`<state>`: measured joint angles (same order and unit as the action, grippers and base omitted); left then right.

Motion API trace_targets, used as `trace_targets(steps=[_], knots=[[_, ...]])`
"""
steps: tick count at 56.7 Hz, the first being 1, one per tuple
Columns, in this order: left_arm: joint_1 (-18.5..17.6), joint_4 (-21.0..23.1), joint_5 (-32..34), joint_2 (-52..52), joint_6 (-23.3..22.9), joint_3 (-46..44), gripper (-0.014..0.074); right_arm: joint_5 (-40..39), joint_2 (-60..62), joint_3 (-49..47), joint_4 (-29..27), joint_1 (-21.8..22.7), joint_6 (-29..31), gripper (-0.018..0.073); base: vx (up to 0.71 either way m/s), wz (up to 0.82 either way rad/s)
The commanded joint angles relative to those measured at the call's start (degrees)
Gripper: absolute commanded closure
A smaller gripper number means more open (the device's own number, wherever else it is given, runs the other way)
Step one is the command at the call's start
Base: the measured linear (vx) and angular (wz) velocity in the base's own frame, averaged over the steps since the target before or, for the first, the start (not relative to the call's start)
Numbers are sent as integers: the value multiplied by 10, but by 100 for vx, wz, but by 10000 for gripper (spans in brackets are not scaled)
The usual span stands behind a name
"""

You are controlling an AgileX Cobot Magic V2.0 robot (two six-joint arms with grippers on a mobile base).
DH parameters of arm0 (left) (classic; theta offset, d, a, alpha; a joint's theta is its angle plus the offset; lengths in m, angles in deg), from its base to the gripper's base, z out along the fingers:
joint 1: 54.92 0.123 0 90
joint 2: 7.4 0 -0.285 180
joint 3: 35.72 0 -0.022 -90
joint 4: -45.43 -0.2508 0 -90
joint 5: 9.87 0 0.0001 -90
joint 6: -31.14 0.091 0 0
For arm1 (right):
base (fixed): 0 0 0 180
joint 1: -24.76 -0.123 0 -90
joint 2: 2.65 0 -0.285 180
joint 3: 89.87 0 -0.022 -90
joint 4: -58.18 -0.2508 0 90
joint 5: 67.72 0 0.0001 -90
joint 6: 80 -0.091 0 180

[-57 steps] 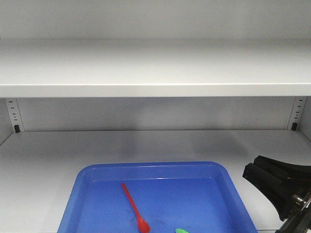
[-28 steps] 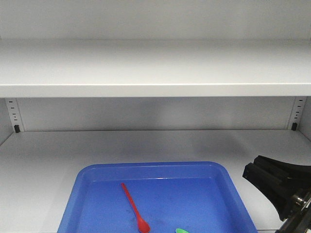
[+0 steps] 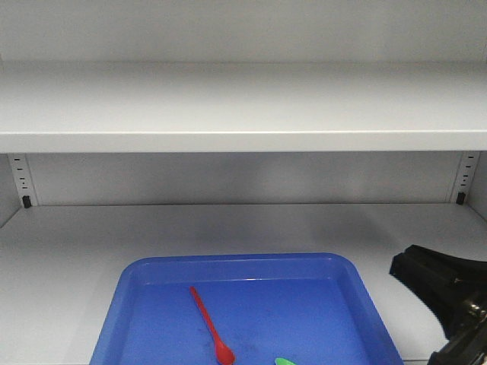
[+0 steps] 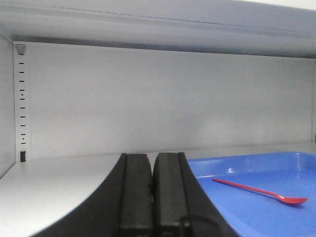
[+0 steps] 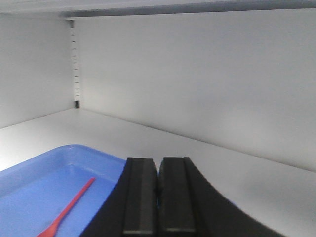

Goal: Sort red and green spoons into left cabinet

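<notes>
Inside the grey cabinet (image 3: 243,106) now, looking straight at two wide flat shelves with slotted rails at the back corners. On the lower shelf, a blue tray (image 3: 122,304), front and centre. Lying in the tray, the red spoon (image 3: 211,325), handle angled up and to the left, bowl toward the near edge. Just right of that bowl, only a sliver of the green spoon (image 3: 284,362), cut off by the bottom of the front view. Over on the right, beside the tray, the right gripper (image 5: 158,197), fingers pressed flat together, nothing between them. From the left wrist view, the left gripper (image 4: 152,197) likewise closed up tight and holding nothing, tray and red spoon off to its right.
</notes>
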<state>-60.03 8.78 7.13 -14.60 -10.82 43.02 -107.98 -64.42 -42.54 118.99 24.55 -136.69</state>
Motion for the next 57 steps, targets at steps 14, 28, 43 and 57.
trace_targets(steps=[14, 28, 43, 57], knots=[[0, 13, 30, 11, -3, -2, 600, 209, 212, 80, -373, 1, 285, 571, 0, 0], [0, 13, 30, 11, -3, -2, 600, 333, 396, 196, -647, 1, 622, 568, 0, 0], [0, 13, 30, 11, -3, -2, 600, 349, 560, 322, -582, 1, 582, 568, 0, 0], [0, 13, 30, 11, -3, -2, 600, 451, 554, 322, -534, 0, 484, 568, 0, 0]])
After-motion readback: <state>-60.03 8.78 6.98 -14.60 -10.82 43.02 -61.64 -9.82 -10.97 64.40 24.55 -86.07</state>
